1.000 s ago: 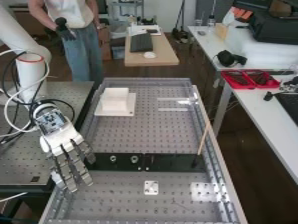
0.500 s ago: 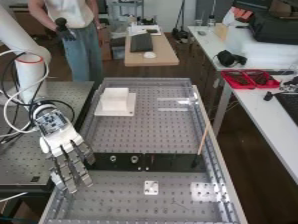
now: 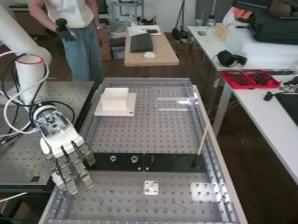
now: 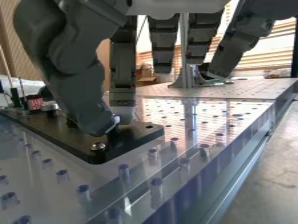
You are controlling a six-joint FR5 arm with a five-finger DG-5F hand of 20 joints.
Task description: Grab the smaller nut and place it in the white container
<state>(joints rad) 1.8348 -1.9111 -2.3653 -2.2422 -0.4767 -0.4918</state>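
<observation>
Smaller nut (image 4: 117,119), shiny metal, is pinched by the hand (image 3: 61,136), smooth thumb opposite finger.

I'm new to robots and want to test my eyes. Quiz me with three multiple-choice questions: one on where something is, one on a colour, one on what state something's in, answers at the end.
1. Where is the white container?
A) On the floor
B) Beyond the bar, toward the bench's far end
C) On the bar

2. What colour is the bar?
A) Black
B) Red
C) Yellow

3. How is the larger nut?
A) Gripped by the hand
B) Inside the container
C) Standing on the bar

Answers:
1. B: the high view shows it there.
2. A: both views show a black bar.
3. C: in the high view it stands there, beside the bearing.
</observation>
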